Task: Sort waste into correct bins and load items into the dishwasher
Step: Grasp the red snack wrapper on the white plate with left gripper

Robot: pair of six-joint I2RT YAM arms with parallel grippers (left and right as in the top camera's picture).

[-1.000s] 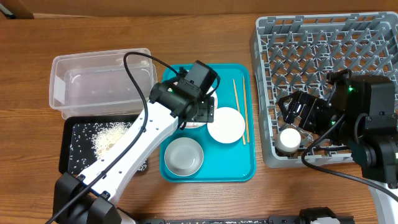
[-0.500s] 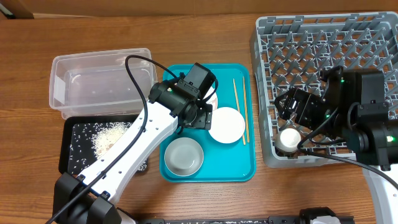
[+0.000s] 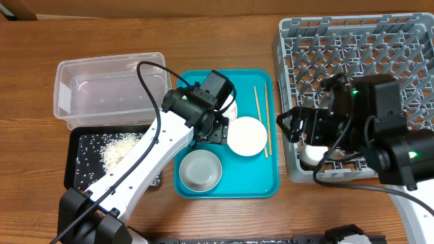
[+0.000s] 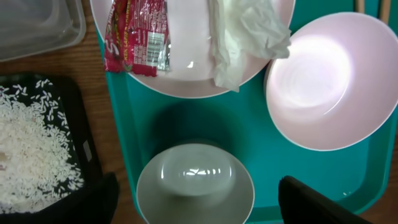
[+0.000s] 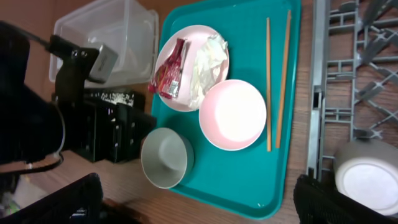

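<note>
Right, I am hovering the left gripper (image 4: 198, 190) over the teal tray (image 4: 124, 106) with its fingers spread wide and nothing between them. In the left wrist view it is sitting above the grey bowl (image 4: 194, 183). The red wrapper (image 4: 134, 37) is lying ahead of it, toward the top of that view and a little left, on the large plate (image 4: 186, 56). The wrapper's long axis is running roughly along my line of approach, so the fingers, standing left and right, are lining up across its narrow width. I am judging that no wrist turn is needed, only a reach forward and down. The crumpled tissue (image 4: 245, 37) is lying on the same plate to the wrapper's right, with bare plate between them; I am guessing a sloppy closing could catch it too.

The left arm is clearly the nearer one. The right gripper (image 5: 198, 186) is also standing wide open and empty, hanging near the left edge of the rack (image 3: 339, 22), where a cup (image 5: 368, 180) is sitting. The chopsticks (image 5: 278, 81) are lying on the tray's rack side, closer to that arm. The clear tub (image 4: 37, 28) and the black tray (image 4: 78, 115), which is holding the rice (image 4: 31, 146), are waiting on the table just left of the teal tray, so the carry from plate to bin is looking short.
</note>
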